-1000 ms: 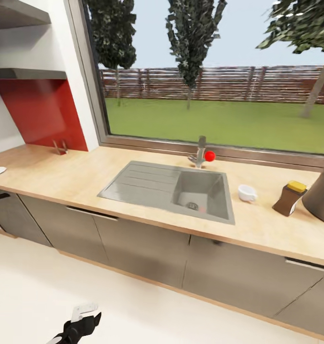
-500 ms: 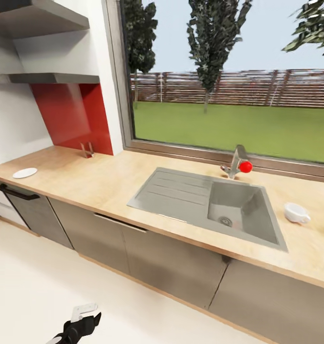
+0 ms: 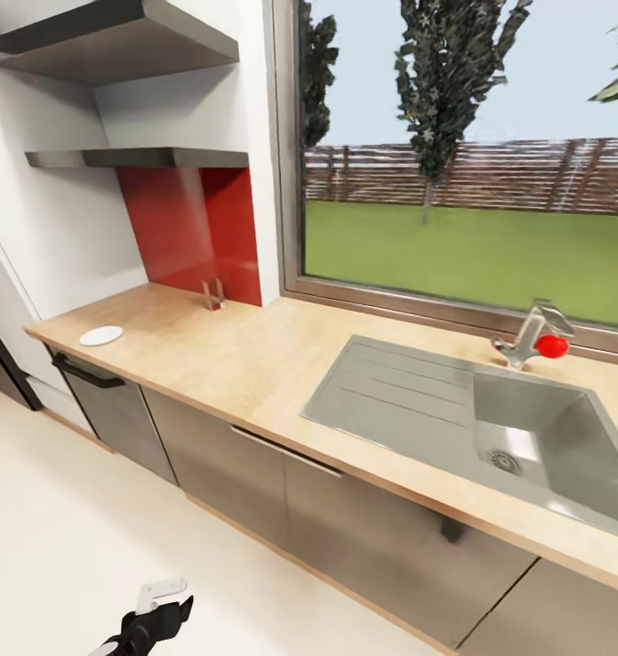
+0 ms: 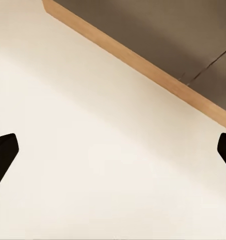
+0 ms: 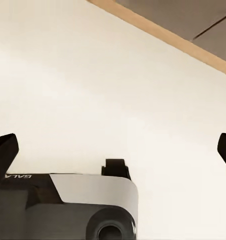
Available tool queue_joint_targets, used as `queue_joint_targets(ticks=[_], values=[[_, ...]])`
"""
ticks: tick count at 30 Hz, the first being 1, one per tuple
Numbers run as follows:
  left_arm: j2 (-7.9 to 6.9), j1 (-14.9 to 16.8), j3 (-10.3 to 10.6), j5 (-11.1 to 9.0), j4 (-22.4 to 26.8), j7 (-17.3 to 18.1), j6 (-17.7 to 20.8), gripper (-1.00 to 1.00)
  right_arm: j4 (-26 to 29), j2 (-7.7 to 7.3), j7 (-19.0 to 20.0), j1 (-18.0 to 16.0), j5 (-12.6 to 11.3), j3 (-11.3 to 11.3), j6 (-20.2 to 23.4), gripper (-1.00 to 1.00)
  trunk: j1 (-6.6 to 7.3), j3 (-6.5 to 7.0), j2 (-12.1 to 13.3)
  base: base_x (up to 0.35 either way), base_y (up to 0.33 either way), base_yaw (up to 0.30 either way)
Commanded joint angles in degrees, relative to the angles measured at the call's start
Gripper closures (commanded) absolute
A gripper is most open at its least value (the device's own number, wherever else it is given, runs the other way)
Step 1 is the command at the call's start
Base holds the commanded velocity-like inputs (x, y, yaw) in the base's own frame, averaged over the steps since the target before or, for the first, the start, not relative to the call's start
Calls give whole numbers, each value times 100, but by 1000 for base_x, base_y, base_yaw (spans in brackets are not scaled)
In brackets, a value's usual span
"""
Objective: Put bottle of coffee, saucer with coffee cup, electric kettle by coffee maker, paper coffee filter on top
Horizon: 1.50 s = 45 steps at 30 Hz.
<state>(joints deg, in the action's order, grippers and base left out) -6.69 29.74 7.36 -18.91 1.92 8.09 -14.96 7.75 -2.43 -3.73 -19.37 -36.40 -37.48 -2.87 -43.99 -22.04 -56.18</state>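
Saucer [image 3: 101,335] is lying at nine o'clock on the table [image 3: 254,360], near its far-left end, well apart from the sink [image 3: 491,428] at three o'clock. We are seeing the left tool [image 4: 113,152] with fingers spread wide over bare floor [image 4: 93,165], holding nothing. The right tool [image 5: 113,150] is likewise spread wide and empty above the floor, beside the robot's base [image 5: 68,210].

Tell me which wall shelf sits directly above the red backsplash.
The lower shelf: its underside meets the red backsplash. The upper shelf hangs higher, against white wall.
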Motion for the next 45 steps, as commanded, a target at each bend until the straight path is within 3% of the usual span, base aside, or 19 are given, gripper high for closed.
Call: queue_joint_targets(ticks=[1,19,45], values=[[-2,5,47,-61,-8,26,-16,-100,7,-3,-26,0,-52,-49,-11,-100,-3,2,-4,230,271,162],[-5,5,47,-61,-8,26,-16,-100,2,-3,-24,-1,-52,-49,-11,-100,-3,133,-4,195,287,74],[-1,5,47,-61,-8,26,-16,-100,-1,-3,-23,3,-68,-49,-6,-100,-3,142,-4,168,303,0]])
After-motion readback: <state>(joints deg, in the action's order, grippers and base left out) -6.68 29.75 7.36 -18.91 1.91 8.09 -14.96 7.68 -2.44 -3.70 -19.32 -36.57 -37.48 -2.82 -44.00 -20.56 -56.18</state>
